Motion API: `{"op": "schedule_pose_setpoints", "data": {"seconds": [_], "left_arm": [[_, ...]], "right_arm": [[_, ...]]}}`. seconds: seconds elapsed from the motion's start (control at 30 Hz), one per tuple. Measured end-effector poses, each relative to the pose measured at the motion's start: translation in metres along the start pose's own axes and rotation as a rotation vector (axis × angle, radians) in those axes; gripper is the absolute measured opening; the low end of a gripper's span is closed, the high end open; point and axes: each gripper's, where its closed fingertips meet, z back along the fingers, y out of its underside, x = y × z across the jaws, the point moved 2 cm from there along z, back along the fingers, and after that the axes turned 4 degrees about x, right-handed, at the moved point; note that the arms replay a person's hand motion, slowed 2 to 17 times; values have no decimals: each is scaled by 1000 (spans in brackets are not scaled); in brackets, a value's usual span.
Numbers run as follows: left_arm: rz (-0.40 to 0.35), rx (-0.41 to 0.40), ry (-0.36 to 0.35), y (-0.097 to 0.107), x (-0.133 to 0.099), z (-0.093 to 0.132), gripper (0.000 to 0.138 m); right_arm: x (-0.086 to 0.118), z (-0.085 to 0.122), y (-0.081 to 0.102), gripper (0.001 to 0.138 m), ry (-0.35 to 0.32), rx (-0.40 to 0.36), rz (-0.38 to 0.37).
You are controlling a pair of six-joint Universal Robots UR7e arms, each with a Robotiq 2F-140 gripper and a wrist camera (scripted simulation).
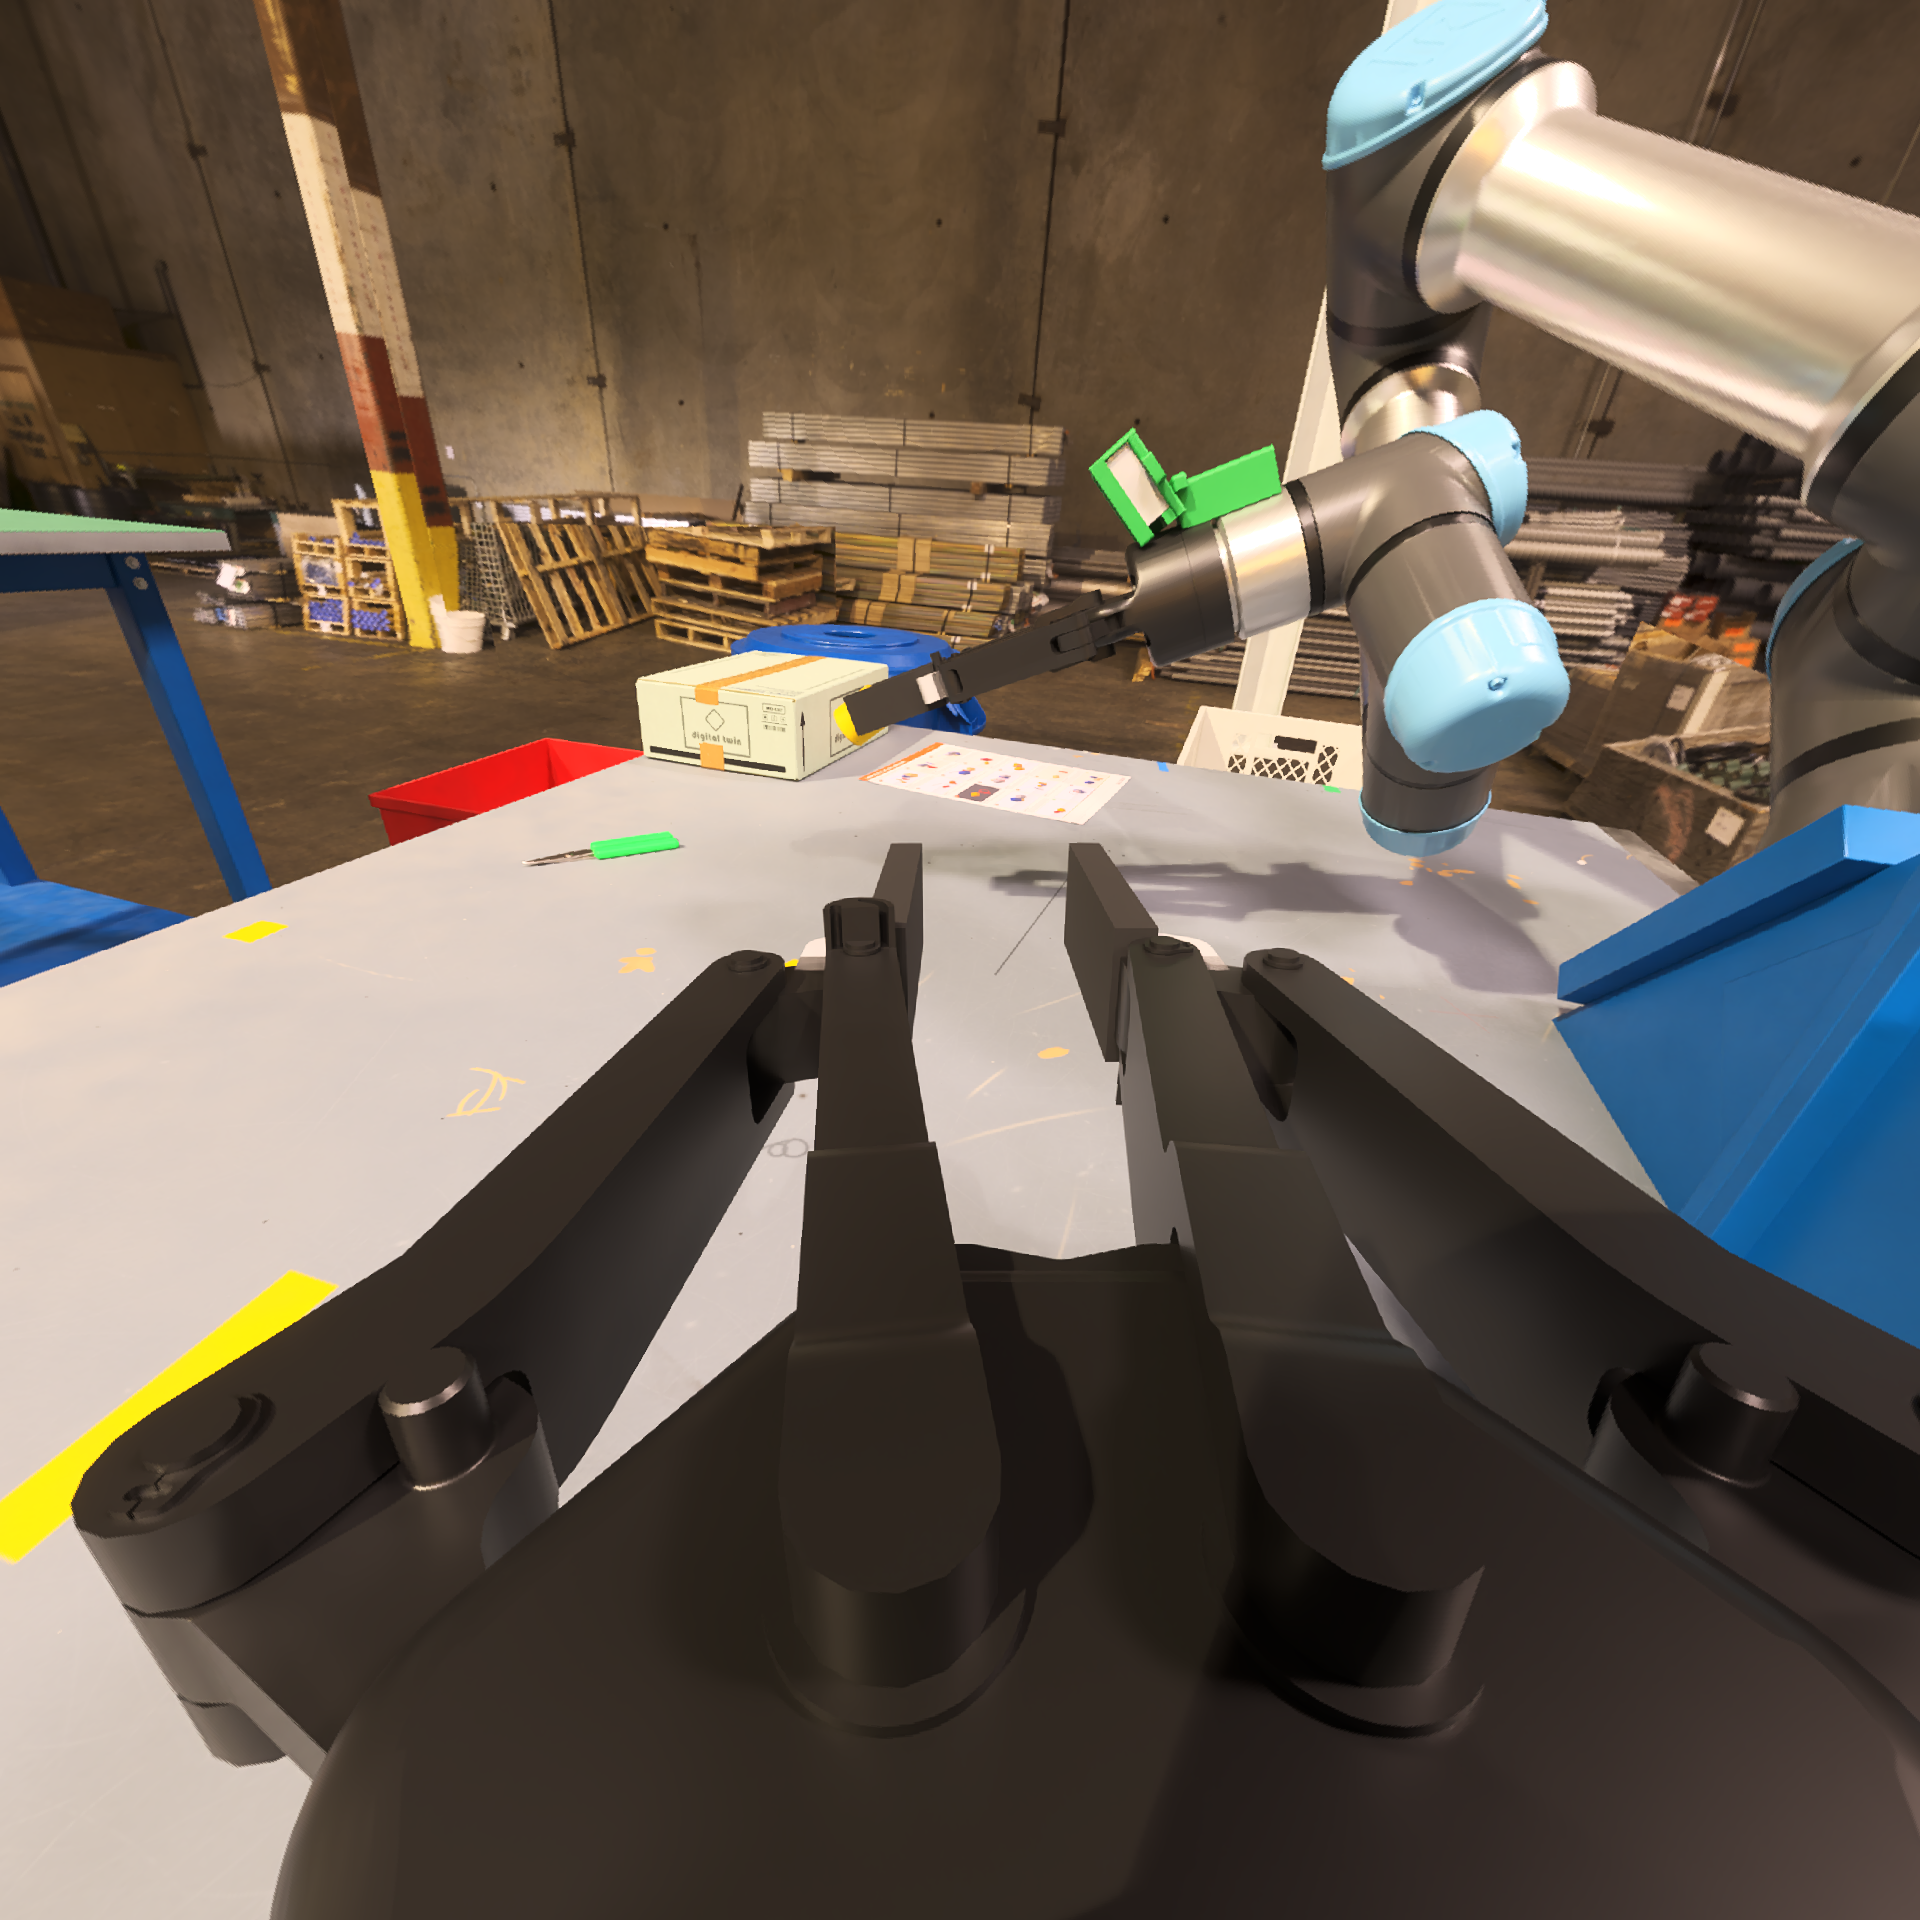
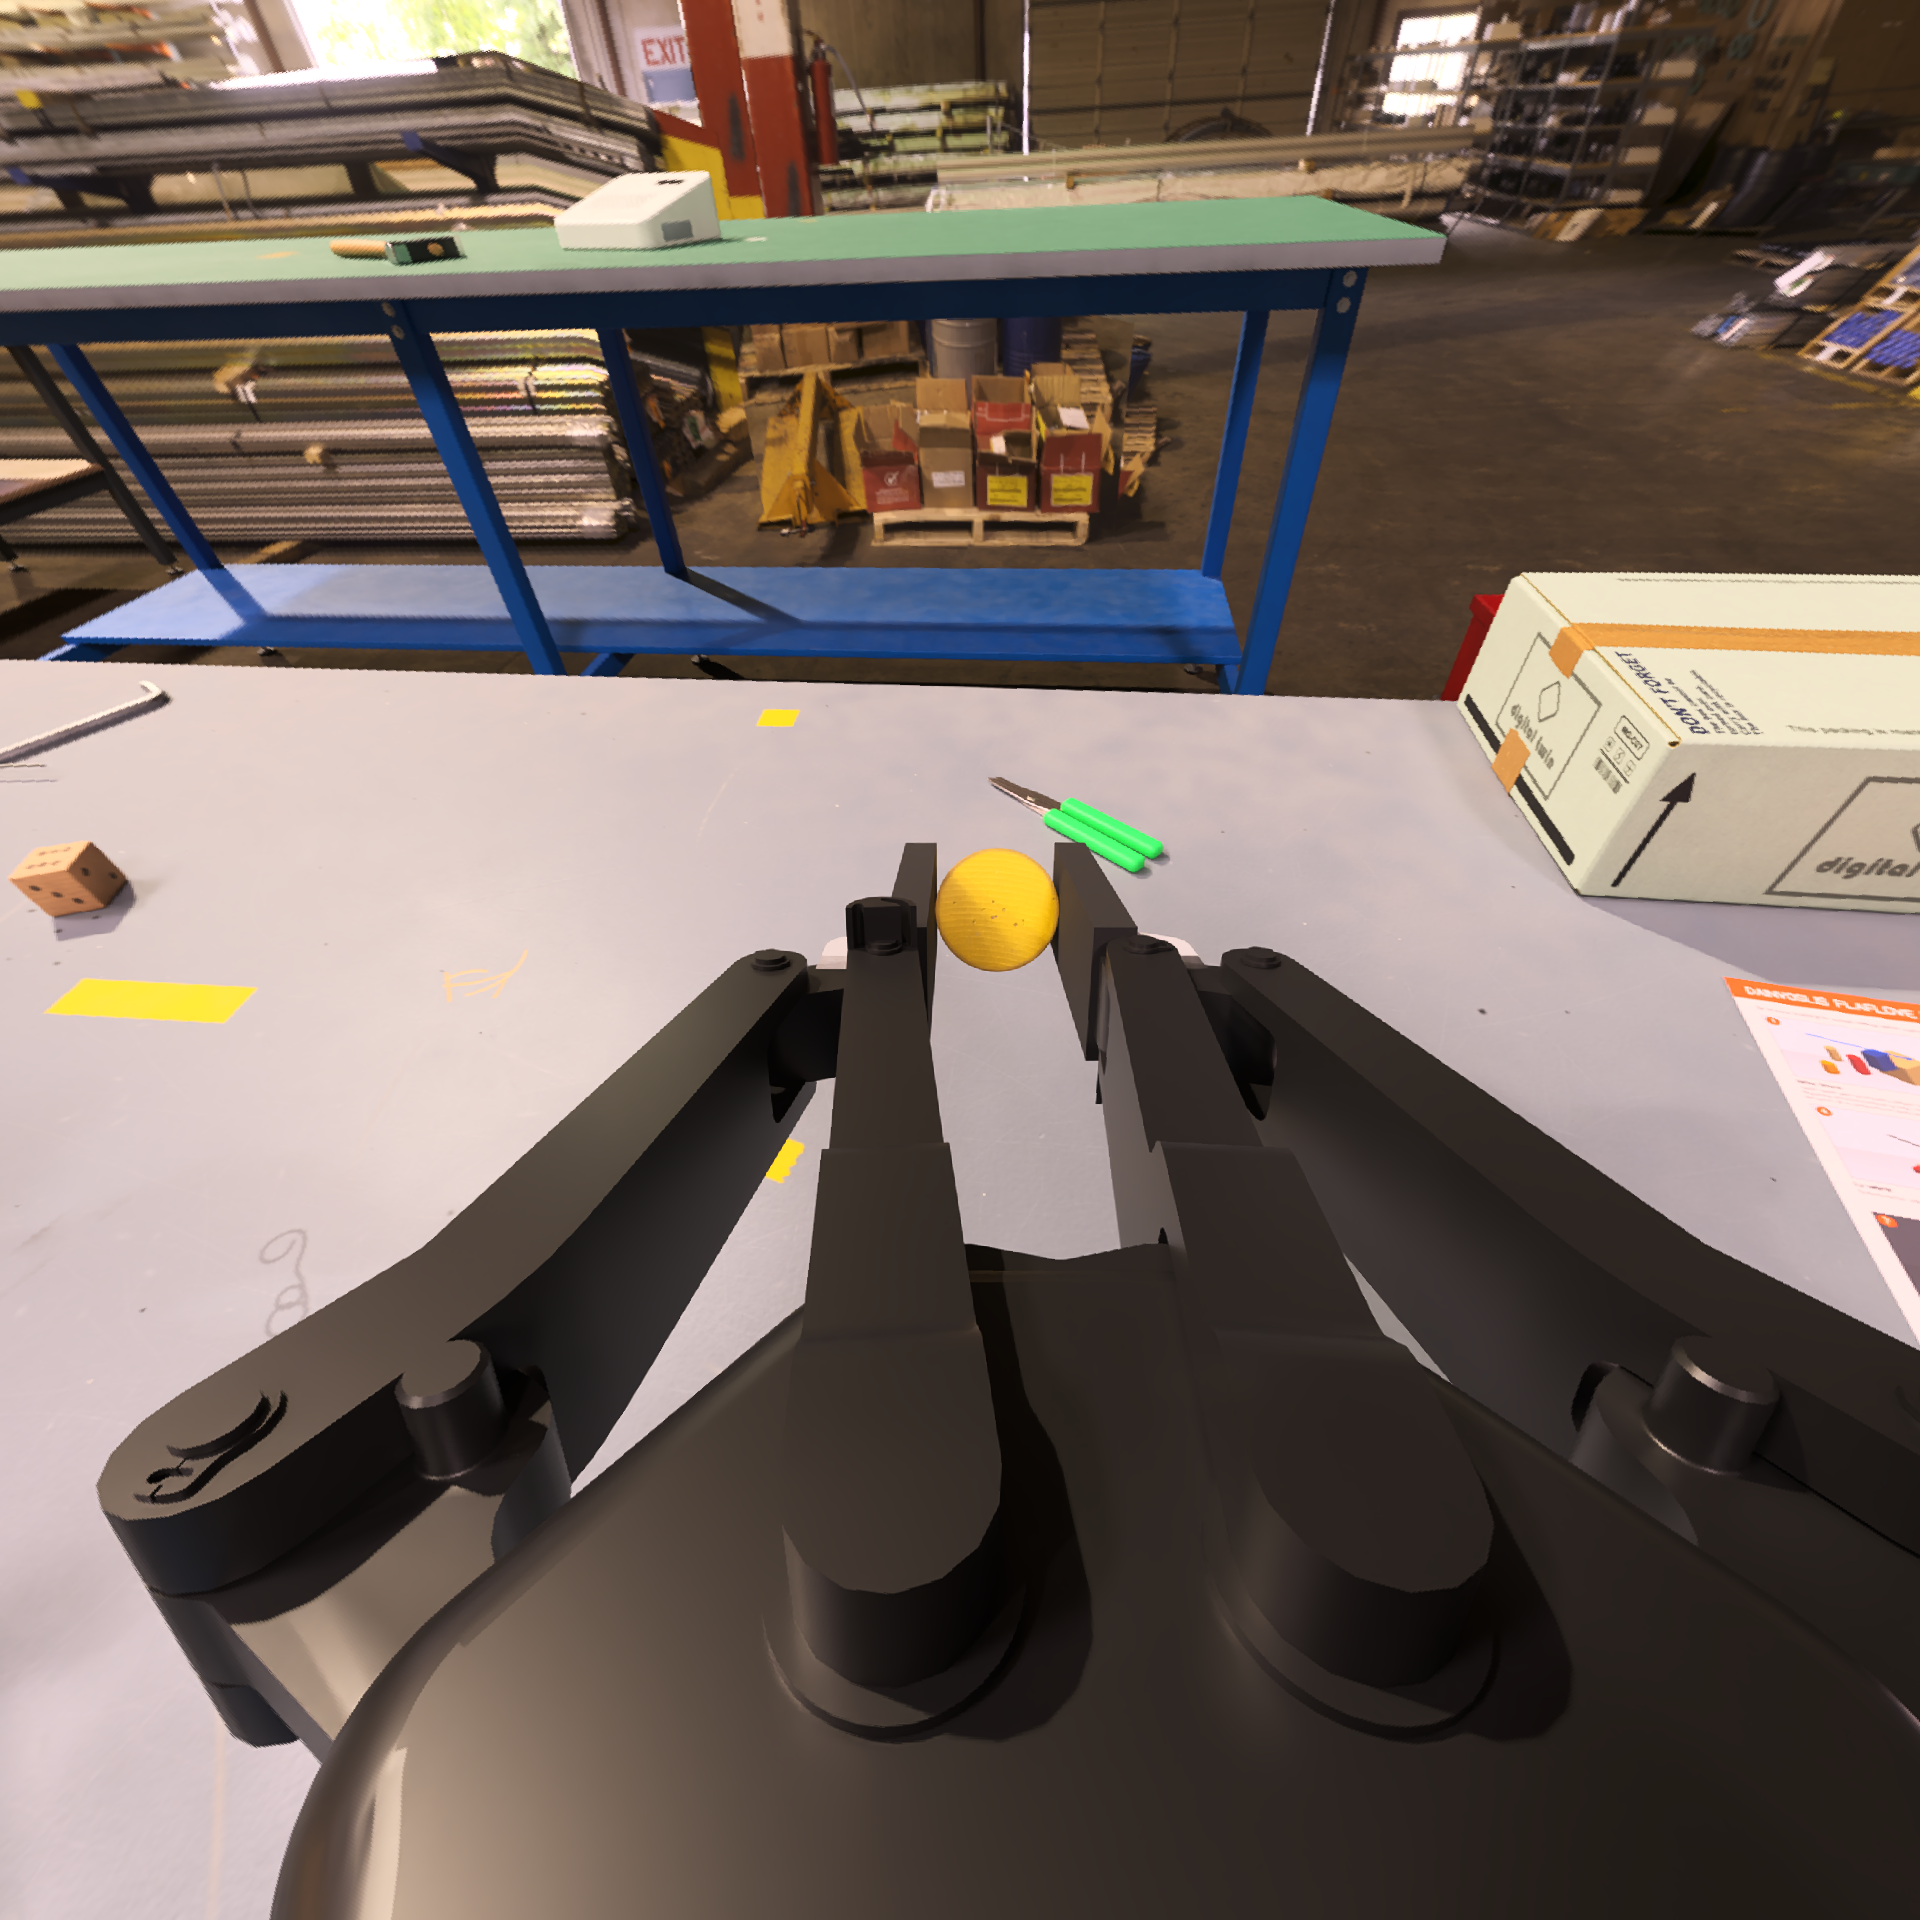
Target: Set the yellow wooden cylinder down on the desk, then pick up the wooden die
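The right gripper (image 2: 995, 906) is closed on the yellow wooden cylinder (image 2: 997, 910), its round end face toward the camera and a finger pressed to each side; the left wrist view shows that gripper held above the desk (image 2: 623, 1039), near the cardboard box (image 1: 753, 712), so the cylinder appears to be still in the air and the set-down not yet done; the grip across the curved sides looks chosen so the piece can be lowered without rolling out. The left gripper (image 1: 992, 894) stands partly open with nothing between its fingers, hovering low over bare desk; it seems kept clear of the work. The wooden die (image 2: 68, 878) rests on the desk well to the left of the cylinder, untouched; a green-handled tool (image 2: 1091, 826) lies just beyond the held cylinder, and a printed sheet (image 2: 1839, 1101) lies to the right; in my judgement the cylinder should be lowered short of that tool.
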Motion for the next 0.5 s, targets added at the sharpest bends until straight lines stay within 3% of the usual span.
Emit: {"op": "schedule_pose_setpoints", "data": {"seconds": [0.5], "left_arm": [[-22,31,-5,5,-2,-3,38]], "right_arm": [[-15,-17,13,30,122,70,35]]}}
